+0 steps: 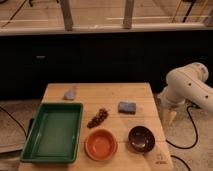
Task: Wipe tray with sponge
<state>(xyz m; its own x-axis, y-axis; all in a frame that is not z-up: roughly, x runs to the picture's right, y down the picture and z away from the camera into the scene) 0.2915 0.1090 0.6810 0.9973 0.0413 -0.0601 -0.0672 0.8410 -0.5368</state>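
Note:
A green rectangular tray [53, 131] lies on the left front part of the wooden table [100, 92]. A blue rectangular sponge [127, 107] lies flat on the table, right of centre, apart from the tray. My gripper [170, 118] hangs pointing down off the table's right edge, at the end of the white arm [187, 87]. It is to the right of the sponge and holds nothing that I can see.
A crumpled blue-grey item [70, 93] lies behind the tray. A bunch of dark grapes [98, 118] lies in the middle. An orange bowl [100, 144] and a dark bowl [141, 138] stand at the front. A dark counter wall [100, 55] runs behind the table.

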